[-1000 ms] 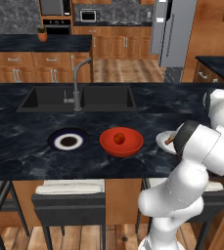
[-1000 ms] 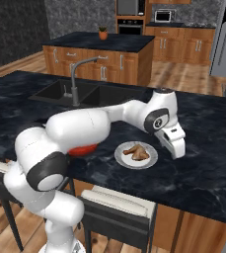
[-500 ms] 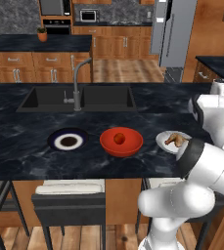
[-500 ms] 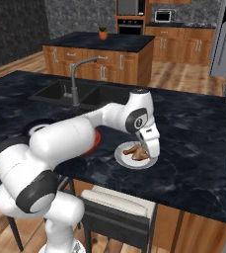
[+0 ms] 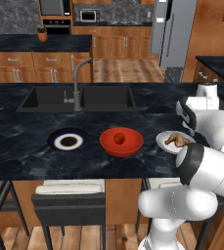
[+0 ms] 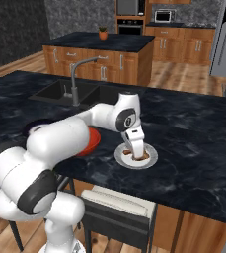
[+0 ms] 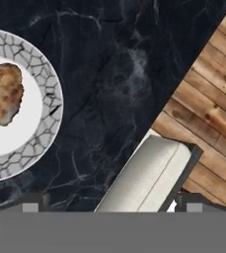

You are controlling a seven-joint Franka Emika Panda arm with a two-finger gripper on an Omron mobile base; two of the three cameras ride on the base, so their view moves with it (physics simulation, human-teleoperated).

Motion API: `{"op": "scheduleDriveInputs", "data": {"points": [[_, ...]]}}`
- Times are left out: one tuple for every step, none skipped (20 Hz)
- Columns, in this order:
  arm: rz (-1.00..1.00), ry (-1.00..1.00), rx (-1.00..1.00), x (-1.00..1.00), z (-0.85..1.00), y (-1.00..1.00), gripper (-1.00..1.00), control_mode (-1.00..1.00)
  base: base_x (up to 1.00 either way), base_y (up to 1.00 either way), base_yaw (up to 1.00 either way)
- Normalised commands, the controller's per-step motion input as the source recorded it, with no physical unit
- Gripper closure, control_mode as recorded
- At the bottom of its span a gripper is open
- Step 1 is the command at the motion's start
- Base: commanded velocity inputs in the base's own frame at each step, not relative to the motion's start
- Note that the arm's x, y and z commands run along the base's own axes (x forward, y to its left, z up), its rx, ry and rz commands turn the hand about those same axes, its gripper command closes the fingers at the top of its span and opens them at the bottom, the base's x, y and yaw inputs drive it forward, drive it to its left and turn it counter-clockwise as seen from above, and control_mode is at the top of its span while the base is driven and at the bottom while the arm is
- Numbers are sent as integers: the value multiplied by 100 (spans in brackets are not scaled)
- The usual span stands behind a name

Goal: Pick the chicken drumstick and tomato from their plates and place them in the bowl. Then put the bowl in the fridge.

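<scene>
The gripper (image 6: 139, 154) hangs low over the pale plate (image 6: 150, 156) near the front edge of the dark marble table (image 6: 193, 148), its jaws spread wide with nothing between them. The chicken drumstick (image 5: 178, 140) lies on that plate (image 5: 163, 143); in the hand view it (image 7: 2, 93) sits at the left edge on the plate's white centre, inside a grey cracked-pattern rim (image 7: 49, 99). The tomato (image 5: 119, 139) sits in the red bowl (image 5: 121, 142), which stands on the table between the two plates. The dark-rimmed plate (image 5: 68, 141) is to the left of the bowl, with nothing on its white-ringed dark centre. A sink (image 5: 77, 98) with a faucet (image 5: 78, 83) is set into the table behind them. The grey fridge (image 5: 174, 31) stands well apart at the far side of the kitchen. A cushioned stool (image 7: 146, 174) stands on the wooden floor (image 7: 208, 118) beside the table's edge.
</scene>
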Motion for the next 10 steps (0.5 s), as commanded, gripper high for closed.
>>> {"op": "scheduleDriveInputs", "data": {"points": [[0,1,12,11,-2,39,-100,-100,0,0,0],[0,1,14,12,0,38,-100,-100,0,0,0],[0,0,15,11,0,38,-100,-100,0,0,0],[0,0,14,12,0,40,-100,-100,0,0,0],[0,0,12,13,-5,43,-100,-100,0,0,0],[0,0,11,17,-6,43,-100,-100,0,0,0],[0,0,11,18,-6,41,-100,-100,0,0,0],[0,-2,13,19,0,36,-100,-100,0,0,0],[0,-21,18,9,0,27,-100,-100,0,0,0],[0,-19,15,12,-1,20,-100,-100,0,0,0]]}}
